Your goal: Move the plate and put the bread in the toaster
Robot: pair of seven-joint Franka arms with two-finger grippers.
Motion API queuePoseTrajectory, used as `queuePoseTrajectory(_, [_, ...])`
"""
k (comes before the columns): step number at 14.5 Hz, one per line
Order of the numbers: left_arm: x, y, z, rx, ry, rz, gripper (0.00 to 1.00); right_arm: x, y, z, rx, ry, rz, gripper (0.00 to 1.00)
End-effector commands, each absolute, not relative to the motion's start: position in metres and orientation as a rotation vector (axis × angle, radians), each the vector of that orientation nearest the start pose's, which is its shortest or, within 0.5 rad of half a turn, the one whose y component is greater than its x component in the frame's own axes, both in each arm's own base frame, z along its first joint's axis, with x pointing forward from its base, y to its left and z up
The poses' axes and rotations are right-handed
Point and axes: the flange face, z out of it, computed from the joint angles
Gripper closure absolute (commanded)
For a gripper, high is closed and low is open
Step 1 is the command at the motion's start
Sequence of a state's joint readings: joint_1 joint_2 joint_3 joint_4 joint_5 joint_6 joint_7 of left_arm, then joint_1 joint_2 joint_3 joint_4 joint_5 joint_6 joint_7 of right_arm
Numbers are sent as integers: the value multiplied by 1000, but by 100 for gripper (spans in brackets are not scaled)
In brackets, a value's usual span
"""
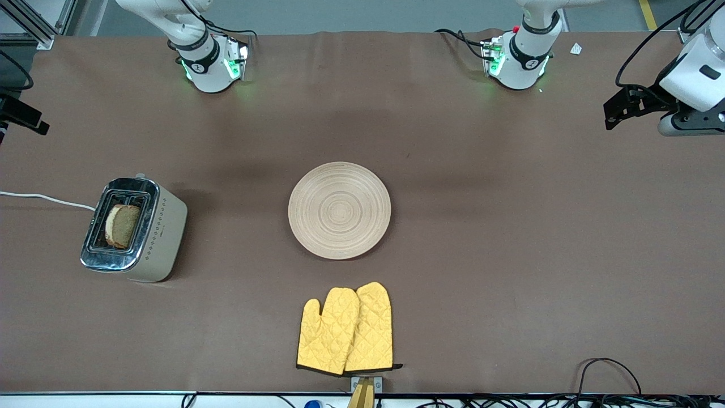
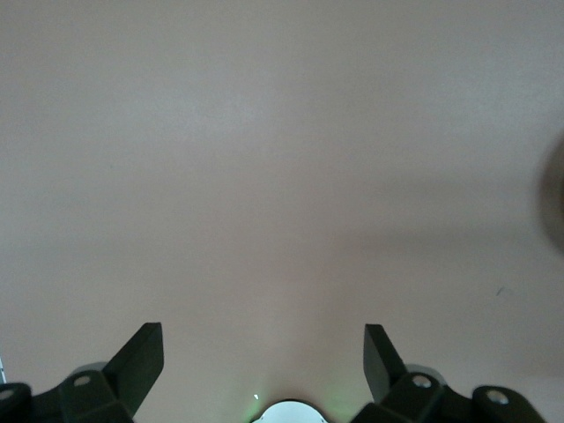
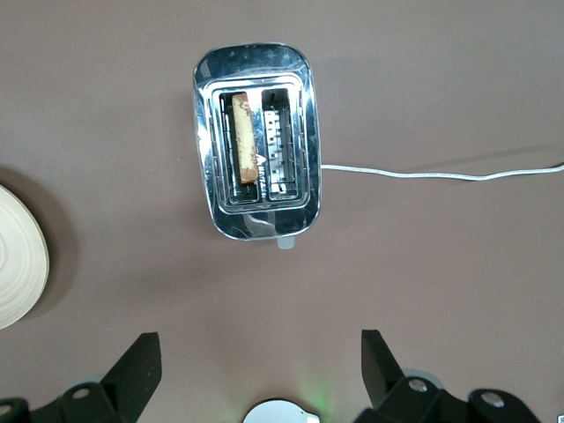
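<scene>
The toaster [image 1: 165, 233] stands at the right arm's end of the table, its chrome top facing up. The bread [image 1: 122, 225] stands upright in the slot nearer the plate. The round wooden plate [image 1: 339, 210] lies empty in the middle of the table. In the right wrist view, my right gripper [image 3: 262, 344] is open and empty, high over bare table beside the toaster [image 3: 256, 216], with the bread [image 3: 246, 138] and the plate's edge [image 3: 13, 256] in sight. My left gripper [image 2: 264, 339] is open and empty, high over bare brown table. Both grippers show in the front view.
A pair of yellow oven mitts [image 1: 345, 330] lies nearer the front camera than the plate. The toaster's white cord [image 1: 45, 198] runs off the table's end. My white and black left gripper hangs over the left arm's end. Cables [image 1: 609, 374] lie along the front edge.
</scene>
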State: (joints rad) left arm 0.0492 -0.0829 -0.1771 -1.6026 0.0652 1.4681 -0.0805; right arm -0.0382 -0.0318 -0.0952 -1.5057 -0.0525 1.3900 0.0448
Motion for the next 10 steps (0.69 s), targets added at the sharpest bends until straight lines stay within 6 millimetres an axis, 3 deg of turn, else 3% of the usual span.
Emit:
queuePoseTrajectory(1, [511, -61, 655, -3053, 103, 63, 0, 507, -78, 659, -3148, 274, 109, 0])
queuePoseTrajectory(4, [516, -61, 662, -3061, 101, 36, 0, 508, -75, 649, -3142, 266, 111, 0])
queuePoseTrajectory(7, [519, -62, 663, -3066, 99, 43, 0, 491, -68, 629, -3137, 244, 43, 0])
queuePoseTrajectory(10, [519, -58, 663, -3150, 55, 61, 0, 491, -56, 626, -3099, 217, 34, 0])
